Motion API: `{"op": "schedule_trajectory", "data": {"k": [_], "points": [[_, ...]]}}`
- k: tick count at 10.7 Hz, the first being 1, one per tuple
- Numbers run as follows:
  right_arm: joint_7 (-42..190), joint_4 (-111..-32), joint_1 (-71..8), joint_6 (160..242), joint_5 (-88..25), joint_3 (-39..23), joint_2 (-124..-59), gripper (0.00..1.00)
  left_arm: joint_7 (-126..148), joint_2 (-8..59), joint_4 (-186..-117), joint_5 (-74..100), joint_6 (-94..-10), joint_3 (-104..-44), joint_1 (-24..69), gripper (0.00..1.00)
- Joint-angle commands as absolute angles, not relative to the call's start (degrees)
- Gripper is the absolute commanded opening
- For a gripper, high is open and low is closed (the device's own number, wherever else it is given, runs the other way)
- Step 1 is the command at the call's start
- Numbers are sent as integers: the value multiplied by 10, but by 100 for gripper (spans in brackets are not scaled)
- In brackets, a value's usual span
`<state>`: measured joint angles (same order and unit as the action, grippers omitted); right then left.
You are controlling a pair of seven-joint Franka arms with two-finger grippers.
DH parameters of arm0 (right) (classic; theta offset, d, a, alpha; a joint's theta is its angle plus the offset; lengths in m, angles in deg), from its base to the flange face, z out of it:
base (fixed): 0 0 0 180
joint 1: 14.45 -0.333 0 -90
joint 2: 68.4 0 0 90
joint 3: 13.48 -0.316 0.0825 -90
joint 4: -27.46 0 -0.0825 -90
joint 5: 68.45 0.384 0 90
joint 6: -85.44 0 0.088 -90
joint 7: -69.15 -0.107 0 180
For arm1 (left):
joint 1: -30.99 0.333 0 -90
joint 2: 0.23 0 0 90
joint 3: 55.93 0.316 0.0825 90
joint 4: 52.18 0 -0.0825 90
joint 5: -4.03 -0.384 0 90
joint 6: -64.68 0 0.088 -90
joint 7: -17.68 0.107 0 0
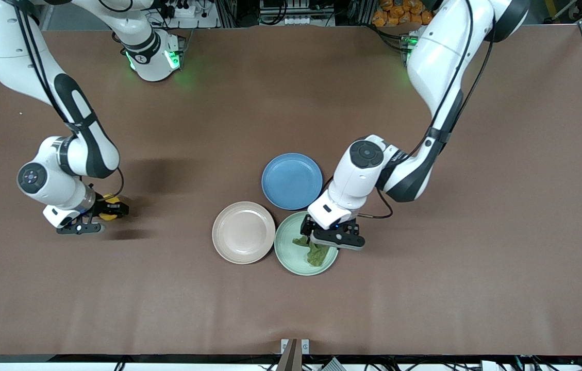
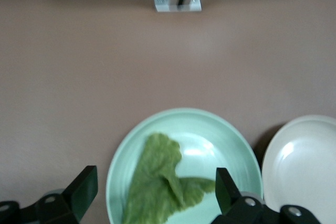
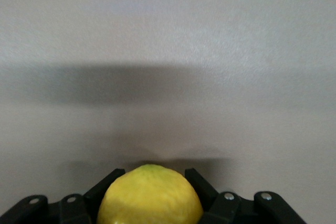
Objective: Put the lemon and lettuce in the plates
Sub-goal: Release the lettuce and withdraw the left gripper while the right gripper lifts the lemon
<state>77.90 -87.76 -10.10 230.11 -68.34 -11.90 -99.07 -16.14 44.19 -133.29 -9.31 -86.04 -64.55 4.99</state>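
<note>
The lettuce (image 1: 316, 252) lies flat in the mint green plate (image 1: 288, 257). My left gripper (image 1: 312, 240) hangs well above it, open, with a finger on each side of the leaf and not touching it. In the left wrist view the lettuce (image 2: 157, 187) spreads across the mint plate (image 2: 220, 140) between the open fingers (image 2: 84, 187). The pink-beige plate (image 1: 243, 232) sits empty beside it, toward the right arm's end. My right gripper (image 1: 107, 210) is shut on the lemon (image 1: 111, 208), low over bare table toward the right arm's end. In the right wrist view the lemon (image 3: 149, 198) fills the jaws.
A blue plate (image 1: 292, 181) sits empty, close to the two other plates and farther from the front camera than they are. The pink-beige plate (image 2: 304, 166) shows beside the mint one in the left wrist view. A metal bracket (image 1: 295, 346) stands at the table's front edge.
</note>
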Motion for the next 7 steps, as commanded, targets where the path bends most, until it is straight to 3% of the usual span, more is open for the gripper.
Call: {"op": "schedule_trajectory", "data": {"k": [1, 5, 7], "points": [[782, -819, -101, 2226, -672, -126, -993, 47, -207, 357, -1359, -105, -801, -602, 56, 100], [688, -766, -150, 2158, -673, -125, -993, 49, -125, 258, -1358, -154, -560, -564, 77, 100], [608, -754, -194, 2151, -672, -125, -994, 49, 6, 214, -1358, -140, -494, -569, 129, 100]]}}
